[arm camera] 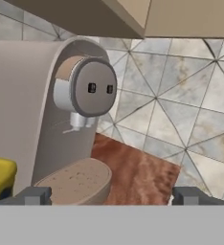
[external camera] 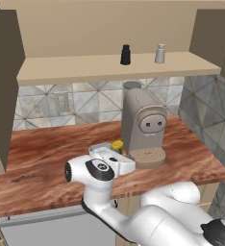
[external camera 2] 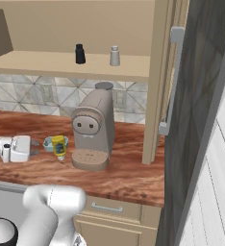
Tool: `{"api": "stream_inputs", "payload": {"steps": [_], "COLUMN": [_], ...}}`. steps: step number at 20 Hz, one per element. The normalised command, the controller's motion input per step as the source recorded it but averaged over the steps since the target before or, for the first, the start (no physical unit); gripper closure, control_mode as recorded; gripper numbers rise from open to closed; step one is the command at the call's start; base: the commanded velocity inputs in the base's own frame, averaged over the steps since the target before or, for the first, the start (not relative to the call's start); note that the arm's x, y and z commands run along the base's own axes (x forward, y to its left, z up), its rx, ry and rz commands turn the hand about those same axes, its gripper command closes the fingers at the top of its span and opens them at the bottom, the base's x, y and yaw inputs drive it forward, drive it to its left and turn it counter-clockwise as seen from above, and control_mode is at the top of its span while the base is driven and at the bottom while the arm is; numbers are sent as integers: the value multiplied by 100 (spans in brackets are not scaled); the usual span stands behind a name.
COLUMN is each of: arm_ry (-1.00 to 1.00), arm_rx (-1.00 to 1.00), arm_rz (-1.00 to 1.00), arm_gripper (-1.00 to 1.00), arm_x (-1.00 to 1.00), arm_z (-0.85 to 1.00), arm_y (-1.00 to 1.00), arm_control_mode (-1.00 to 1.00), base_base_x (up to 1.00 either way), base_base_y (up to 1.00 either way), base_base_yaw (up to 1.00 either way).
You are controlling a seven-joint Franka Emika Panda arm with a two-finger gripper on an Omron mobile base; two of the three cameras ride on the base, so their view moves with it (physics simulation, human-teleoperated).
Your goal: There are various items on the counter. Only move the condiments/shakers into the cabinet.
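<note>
The black shaker (external camera: pixel 125 55) (external camera 2: pixel 80 54) and the grey-white shaker (external camera: pixel 160 54) (external camera 2: pixel 114 55) stand upright on the cabinet (external camera: pixel 61 71) shelf board. On the counter (external camera: pixel 42 158), the yellow squeeze bottle (external camera 2: pixel 59 145) (external camera: pixel 117 145) (arm camera: pixel 0 179) stands just left of the coffee machine. My gripper (external camera 2: pixel 34 147) (arm camera: pixel 111 196) hovers low over the counter, a short way left of the bottle and level with it. It is open and holds nothing. In the hand view the bottle sits at the far left, outside the left fingertip (arm camera: pixel 35 195).
The beige coffee machine (external camera: pixel 143 127) (external camera 2: pixel 92 127) (arm camera: pixel 42 119) stands right beside the bottle. A light-blue shallow dish (external camera 2: pixel 48 142) (external camera: pixel 99 146) lies behind the bottle. A light beige cabinet door (external camera 2: pixel 201 105) hangs open at the right. The tiled wall (arm camera: pixel 181 105) backs the counter.
</note>
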Motion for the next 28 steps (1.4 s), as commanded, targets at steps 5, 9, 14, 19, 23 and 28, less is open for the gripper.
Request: {"api": "stream_inputs", "payload": {"steps": [5, 9, 14, 19, 23, 28], "arm_ry": [1, 3, 2, 2, 2, 3], "arm_rx": [0, 0, 0, 0, 0, -1], "arm_rz": [1, 0, 0, 0, 0, 0], "arm_gripper": [-100, -100, -100, -100, -100, -100], "arm_x": [24, 32, 30, 24, 23, 25], "arm_z": [-8, -9, -12, -13, -12, -9], "arm_y": [0, 0, 11, 24, 26, 4], "arm_control_mode": [-100, -100, -100, -100, -100, -100], "base_base_x": [0, 0, 0, 0, 0, 0], "base_base_y": [0, 0, 0, 0, 0, 0], "base_base_yaw": [0, 0, 0, 0, 0, 0]}}
